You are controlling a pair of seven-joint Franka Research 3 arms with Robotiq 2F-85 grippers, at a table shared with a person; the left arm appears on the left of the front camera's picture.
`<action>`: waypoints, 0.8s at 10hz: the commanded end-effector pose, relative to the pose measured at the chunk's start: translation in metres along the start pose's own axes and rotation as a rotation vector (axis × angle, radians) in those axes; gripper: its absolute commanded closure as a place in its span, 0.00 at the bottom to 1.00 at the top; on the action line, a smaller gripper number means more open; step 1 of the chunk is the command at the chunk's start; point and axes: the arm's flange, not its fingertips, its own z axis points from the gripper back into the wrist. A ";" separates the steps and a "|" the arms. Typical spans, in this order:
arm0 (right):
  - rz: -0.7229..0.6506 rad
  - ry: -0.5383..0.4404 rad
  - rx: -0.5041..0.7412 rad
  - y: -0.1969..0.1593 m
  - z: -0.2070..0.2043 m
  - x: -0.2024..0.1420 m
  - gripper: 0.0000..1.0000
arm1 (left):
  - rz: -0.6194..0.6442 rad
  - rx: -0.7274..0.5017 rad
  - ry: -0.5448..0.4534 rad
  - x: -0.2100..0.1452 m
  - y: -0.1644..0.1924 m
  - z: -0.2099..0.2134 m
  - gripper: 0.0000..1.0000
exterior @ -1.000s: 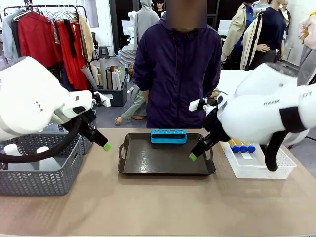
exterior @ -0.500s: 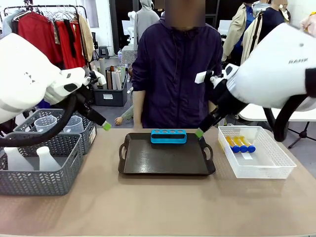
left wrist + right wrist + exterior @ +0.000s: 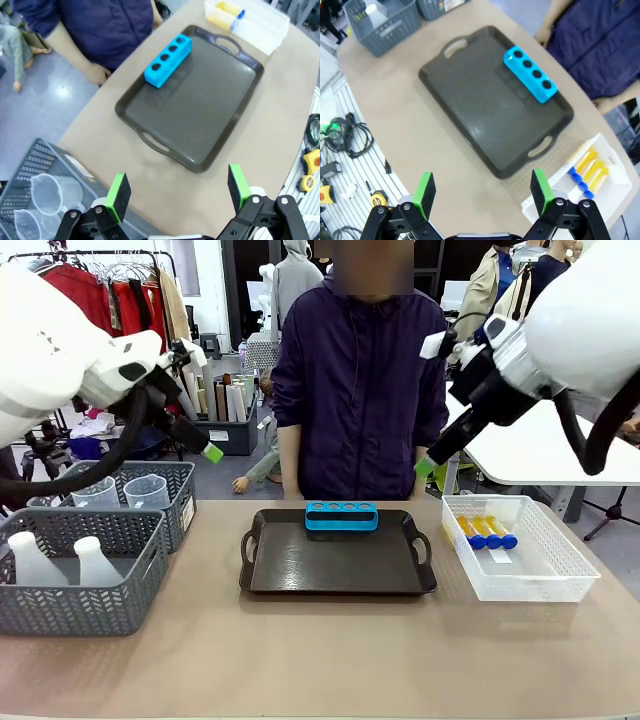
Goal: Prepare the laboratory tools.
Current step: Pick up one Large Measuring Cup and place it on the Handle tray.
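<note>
At the bench's middle sits a dark tray [image 3: 338, 575], one handle at each short end. The low blue four-hole rack [image 3: 341, 516] lies on it along the tray's far edge, holes up. By the bench's right edge is a white mesh basket [image 3: 560, 585]. Three small blue-capped amber tubes [image 3: 487, 532] lie side by side in its far half, with a white slip [image 3: 500, 556] just beside the caps, print too small to read. At the bench's left edge stands a grey lattice basket [image 3: 90, 615] with two translucent white conical flasks [image 3: 95, 562] upright inside. Behind it, a second grey basket [image 3: 175, 475] holds two clear measuring beakers [image 3: 148, 490]. A white label [image 3: 187, 512] is on that basket's side wall, text unreadable. No brand or other writing can be read. The left gripper [image 3: 178, 192] hangs high above the bench's left side, green pads [image 3: 119, 196] spread wide, nothing between them. The right gripper [image 3: 482, 192] hangs high over the bench's right side, fingers likewise spread apart and empty, well clear of tray and tubes. A person in a dark blue jacket [image 3: 355, 390] stands at the far edge, right behind the rack.
</note>
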 end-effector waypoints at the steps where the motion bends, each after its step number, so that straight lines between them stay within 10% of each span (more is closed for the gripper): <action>1: -0.012 -0.060 0.044 -0.016 0.022 0.002 0.00 | -0.036 -0.019 -0.027 0.014 0.009 0.006 0.00; 8: -0.020 -0.116 0.042 -0.062 0.067 -0.006 0.00 | -0.086 0.017 -0.050 0.034 -0.002 0.036 0.00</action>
